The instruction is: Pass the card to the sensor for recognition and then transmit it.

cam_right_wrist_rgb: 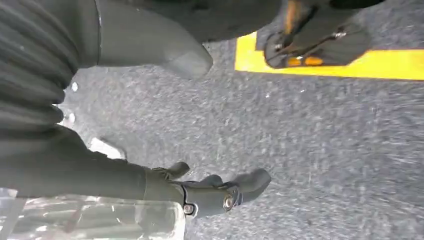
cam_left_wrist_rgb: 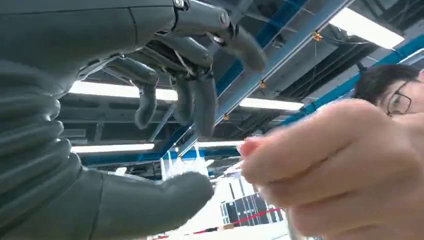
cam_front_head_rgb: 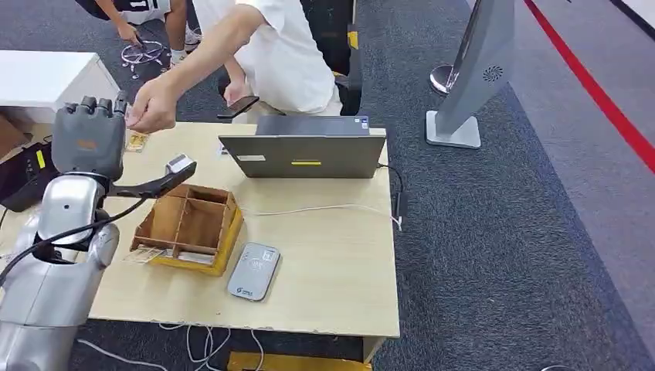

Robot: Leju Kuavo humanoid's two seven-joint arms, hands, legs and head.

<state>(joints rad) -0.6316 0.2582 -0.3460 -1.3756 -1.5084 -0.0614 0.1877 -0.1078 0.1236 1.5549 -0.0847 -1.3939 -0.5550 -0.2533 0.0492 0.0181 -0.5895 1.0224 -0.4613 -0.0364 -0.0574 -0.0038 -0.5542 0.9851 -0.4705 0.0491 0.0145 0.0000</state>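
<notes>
My left hand (cam_front_head_rgb: 89,139) is raised over the table's far left corner, fingers pointing up. In the left wrist view the left hand (cam_left_wrist_rgb: 125,45) has thumb and fingers apart with nothing between them. A person's hand (cam_front_head_rgb: 154,107) reaches to my fingertips and looks pinched; the person's hand (cam_left_wrist_rgb: 340,165) is blurred, and I cannot tell whether it holds a card. The grey card sensor (cam_front_head_rgb: 253,270) lies flat near the table's front edge. My right hand (cam_right_wrist_rgb: 75,150) hangs over the carpet, fingers spread, empty.
A wooden compartment box (cam_front_head_rgb: 189,224) stands left of the sensor, a card (cam_front_head_rgb: 147,253) lying by its front corner. A grey laptop (cam_front_head_rgb: 305,154) sits at the table's back, a white cable (cam_front_head_rgb: 324,209) running rightward. Another card (cam_front_head_rgb: 137,141) lies at the back left. A kiosk stand (cam_front_head_rgb: 471,69) stands on the carpet.
</notes>
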